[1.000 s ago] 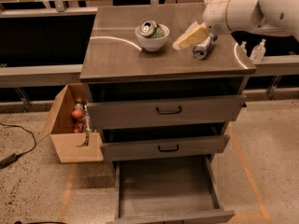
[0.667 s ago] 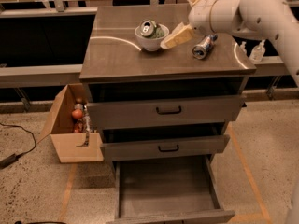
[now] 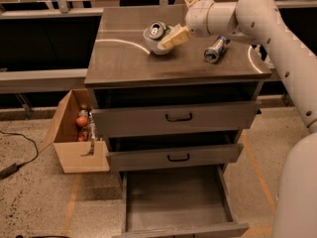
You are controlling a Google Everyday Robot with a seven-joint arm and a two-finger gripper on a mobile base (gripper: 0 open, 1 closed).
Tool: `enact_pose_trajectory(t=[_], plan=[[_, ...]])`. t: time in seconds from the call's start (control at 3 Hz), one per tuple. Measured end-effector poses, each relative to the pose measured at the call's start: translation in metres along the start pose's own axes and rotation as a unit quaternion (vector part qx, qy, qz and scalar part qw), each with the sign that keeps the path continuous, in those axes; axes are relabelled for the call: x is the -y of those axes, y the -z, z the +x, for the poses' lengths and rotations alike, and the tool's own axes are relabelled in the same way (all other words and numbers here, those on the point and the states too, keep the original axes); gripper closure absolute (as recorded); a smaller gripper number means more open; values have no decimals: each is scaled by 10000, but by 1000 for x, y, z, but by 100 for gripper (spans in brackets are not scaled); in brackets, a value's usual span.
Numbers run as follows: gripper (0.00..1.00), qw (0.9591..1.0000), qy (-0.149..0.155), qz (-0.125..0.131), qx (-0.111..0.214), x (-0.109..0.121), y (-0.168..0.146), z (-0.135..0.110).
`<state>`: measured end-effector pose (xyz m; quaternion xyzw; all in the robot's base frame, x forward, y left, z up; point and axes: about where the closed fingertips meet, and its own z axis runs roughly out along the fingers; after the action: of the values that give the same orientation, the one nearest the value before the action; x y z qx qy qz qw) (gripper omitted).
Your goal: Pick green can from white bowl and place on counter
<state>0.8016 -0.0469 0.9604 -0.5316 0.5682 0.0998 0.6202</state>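
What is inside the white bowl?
The green can, silver top showing; the white bowl hides its lower body. The tool is at the bowl's right rim, covering that side.

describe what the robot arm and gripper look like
The arm is smooth and off-white: thick rounded tubes with bulbous joints, small dark dots along them, no visible cables. The gripper, at the white bowl on the counter, has two cream-yellow fingers, spread wide open.

Worktop [image 3: 129, 63]: grey-brown, glossy, with a curved light streak across the left half. White bowl [image 3: 156, 46] stands near the middle, toward the back edge. Silver-and-blue can [image 3: 216, 49] lies on its side nearer the right edge, apart from the bowl. Tool [image 3: 174, 36] sits at the bowl's right rim.
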Motion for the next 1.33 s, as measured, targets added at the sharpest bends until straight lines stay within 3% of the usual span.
enact_pose_trajectory(t=[1.0,1.33], plan=[[0,9995,208,-243,30,-12,-41,9],[18,9996,127,-262,3,-16,-49,10]])
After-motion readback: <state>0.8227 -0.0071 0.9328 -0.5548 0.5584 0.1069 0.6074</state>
